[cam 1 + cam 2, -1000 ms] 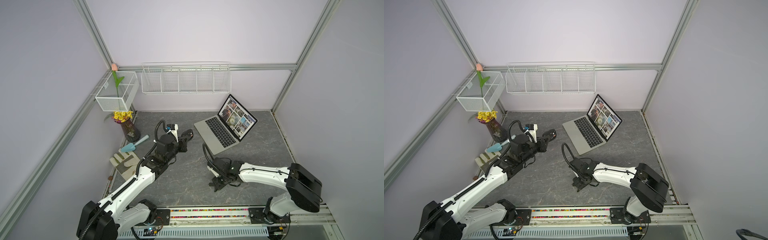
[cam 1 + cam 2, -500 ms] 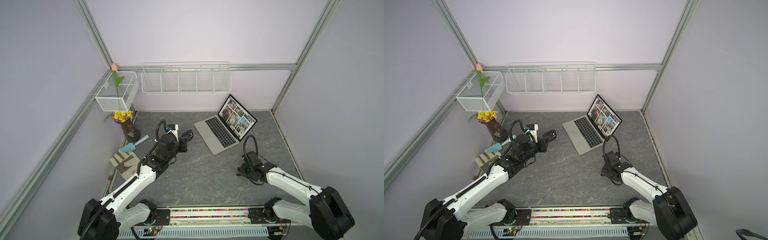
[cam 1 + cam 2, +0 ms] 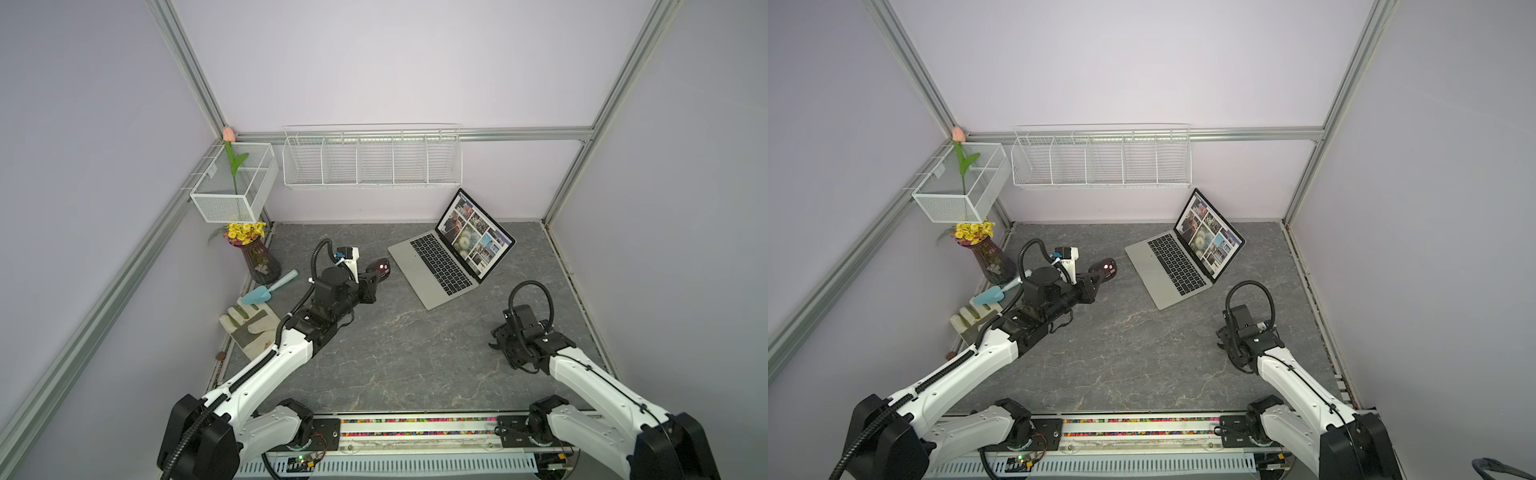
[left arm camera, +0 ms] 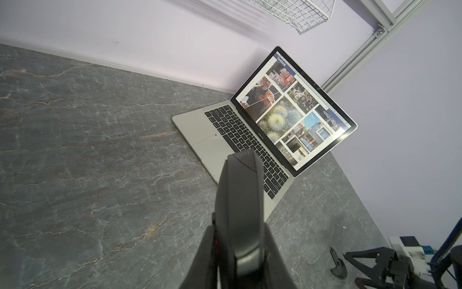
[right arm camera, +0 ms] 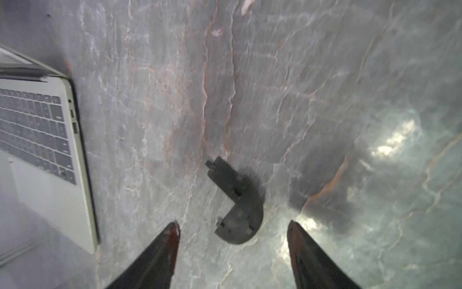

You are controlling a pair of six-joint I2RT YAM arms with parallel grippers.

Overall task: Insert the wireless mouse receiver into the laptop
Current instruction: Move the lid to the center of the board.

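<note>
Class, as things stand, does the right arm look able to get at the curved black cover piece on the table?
Probably yes: the right gripper, jaws open, hangs over the cover piece; nothing lies between them.

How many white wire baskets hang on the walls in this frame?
2. A mesh box with a tulip in it hangs on the side wall above the vase; a long divided rack hangs on the back wall. None seems hidden.

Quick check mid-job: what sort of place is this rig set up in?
Probably a staged lab test cell, not a real room: bare lilac panels in an aluminium frame, a marble-look tabletop, and props like the laptop and flower vase.
</note>
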